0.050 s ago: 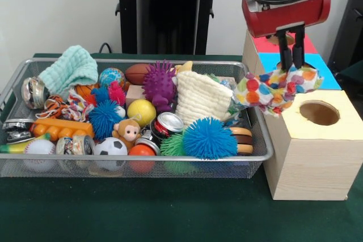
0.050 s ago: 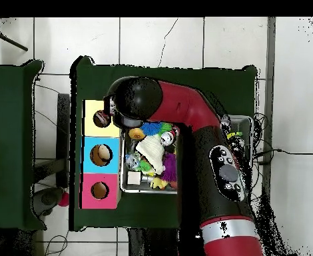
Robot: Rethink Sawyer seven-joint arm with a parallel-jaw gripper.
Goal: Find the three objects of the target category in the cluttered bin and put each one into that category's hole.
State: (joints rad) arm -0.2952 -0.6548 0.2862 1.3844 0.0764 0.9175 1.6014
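Note:
My gripper hangs over the wooden sorting box and is shut on a white cloth with coloured polka dots. The cloth dangles above the yellow section's bin-side edge, beside the round hole. Two more cloths lie in the wire bin: a mint green one at the back left and a cream waffle one in the middle right. In the overhead view the red arm reaches across the bin to the box's yellow hole and hides the gripper.
The bin is packed with balls, spiky rubber toys, crushed cans, a monkey toy and an orange chew toy. The box also has a blue hole and a pink hole. Green cloth covers the table.

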